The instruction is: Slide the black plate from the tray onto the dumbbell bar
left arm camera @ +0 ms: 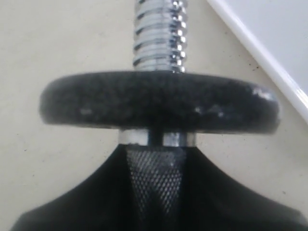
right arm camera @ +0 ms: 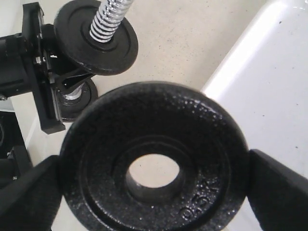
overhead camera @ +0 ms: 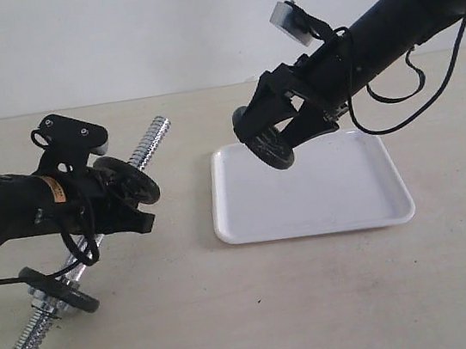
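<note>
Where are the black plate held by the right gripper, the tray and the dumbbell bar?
black plate (right arm camera: 159,115): right wrist view, face above its hole
tray (overhead camera: 323,196): exterior view, bare floor
dumbbell bar (overhead camera: 152,140): exterior view, free threaded end

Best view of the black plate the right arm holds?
Right wrist view: the black plate fills the frame face-on, with its hole visible. The exterior view shows it small and nearly edge-on, near the tray. The left wrist view misses it.
</note>
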Controlling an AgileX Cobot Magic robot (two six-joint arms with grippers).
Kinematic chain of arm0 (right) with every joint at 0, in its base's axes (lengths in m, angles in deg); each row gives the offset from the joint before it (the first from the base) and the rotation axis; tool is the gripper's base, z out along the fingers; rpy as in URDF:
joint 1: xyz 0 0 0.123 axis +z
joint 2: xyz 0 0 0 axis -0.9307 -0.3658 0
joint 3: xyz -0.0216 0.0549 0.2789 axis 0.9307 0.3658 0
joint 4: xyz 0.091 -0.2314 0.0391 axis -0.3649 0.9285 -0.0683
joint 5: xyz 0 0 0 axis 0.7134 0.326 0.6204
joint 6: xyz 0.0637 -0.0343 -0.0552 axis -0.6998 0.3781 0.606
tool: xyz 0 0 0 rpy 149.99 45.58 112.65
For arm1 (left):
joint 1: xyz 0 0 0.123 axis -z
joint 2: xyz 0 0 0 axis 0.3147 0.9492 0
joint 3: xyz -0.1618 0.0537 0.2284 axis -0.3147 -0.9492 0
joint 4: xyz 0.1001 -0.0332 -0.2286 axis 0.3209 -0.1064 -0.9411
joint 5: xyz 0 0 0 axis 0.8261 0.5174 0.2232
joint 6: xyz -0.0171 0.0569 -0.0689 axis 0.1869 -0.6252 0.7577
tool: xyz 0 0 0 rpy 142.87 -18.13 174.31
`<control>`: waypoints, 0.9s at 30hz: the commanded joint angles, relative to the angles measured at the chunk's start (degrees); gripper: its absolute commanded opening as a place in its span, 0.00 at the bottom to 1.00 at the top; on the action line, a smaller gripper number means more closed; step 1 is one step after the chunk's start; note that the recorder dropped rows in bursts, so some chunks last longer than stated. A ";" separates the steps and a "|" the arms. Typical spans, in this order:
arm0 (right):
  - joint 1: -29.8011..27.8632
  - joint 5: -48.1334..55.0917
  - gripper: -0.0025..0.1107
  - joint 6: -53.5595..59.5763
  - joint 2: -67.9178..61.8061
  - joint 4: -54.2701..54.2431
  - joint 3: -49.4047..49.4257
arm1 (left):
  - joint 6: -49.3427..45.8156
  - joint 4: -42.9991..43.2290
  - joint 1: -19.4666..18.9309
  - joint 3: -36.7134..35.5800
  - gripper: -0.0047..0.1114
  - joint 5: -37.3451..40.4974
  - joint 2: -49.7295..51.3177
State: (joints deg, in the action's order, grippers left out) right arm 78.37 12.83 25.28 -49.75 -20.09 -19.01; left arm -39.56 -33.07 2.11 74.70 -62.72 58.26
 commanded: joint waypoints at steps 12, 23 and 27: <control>-0.12 1.54 0.02 1.31 1.61 -2.71 -0.49 | 5.36 -10.78 -1.28 1.12 0.08 -5.42 -2.22; -0.12 1.54 0.02 2.06 1.61 -2.71 -0.49 | 7.65 -9.87 -5.36 6.63 0.08 1.70 -2.22; -0.12 1.54 0.02 2.06 1.61 -2.71 -0.49 | 7.22 -6.76 -5.49 9.20 0.08 3.15 -2.22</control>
State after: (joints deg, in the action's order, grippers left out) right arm 78.37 12.83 26.70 -49.75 -20.09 -19.01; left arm -31.90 -42.43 -3.30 80.90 -50.34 58.26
